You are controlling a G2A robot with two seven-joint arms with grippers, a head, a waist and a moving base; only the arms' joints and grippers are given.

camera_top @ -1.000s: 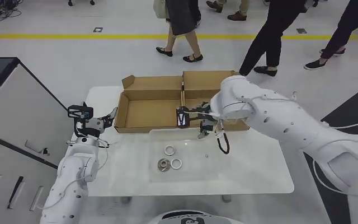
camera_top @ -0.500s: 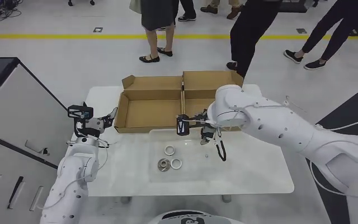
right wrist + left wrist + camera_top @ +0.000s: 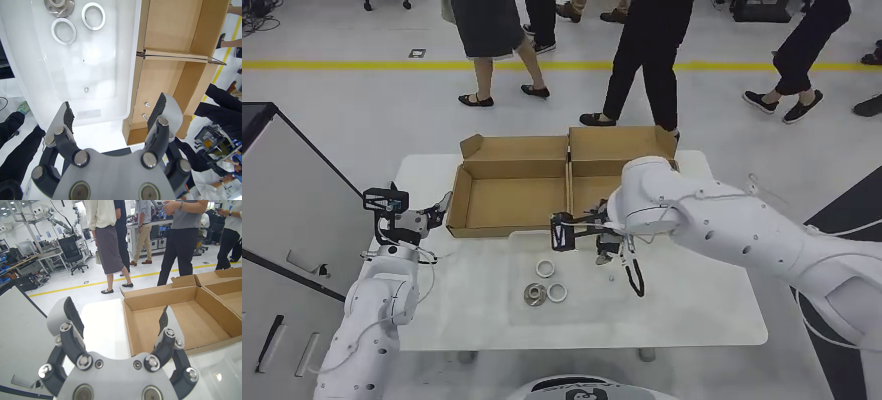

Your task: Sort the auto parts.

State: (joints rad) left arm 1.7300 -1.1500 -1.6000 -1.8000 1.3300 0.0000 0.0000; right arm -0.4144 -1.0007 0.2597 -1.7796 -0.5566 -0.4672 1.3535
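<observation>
White counter: your right claw, spread and empty, hangs at the edge of the tray by the right box, two bolts inside. The next step likely needs a centred drop onto the tray's lone bolt. Left claw waits spread, far left.

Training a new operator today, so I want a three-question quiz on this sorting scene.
1. True or false: the right gripper is shut on a silver bolt.
2. How many silver bolts lie in the brown cardboard box nearest it?
3. The flanged metal disc lies: A) in the white plastic tray, B) in a box, C) on the floor.
Key: 1 false, open and empty; 2 two; 3 A.
</observation>
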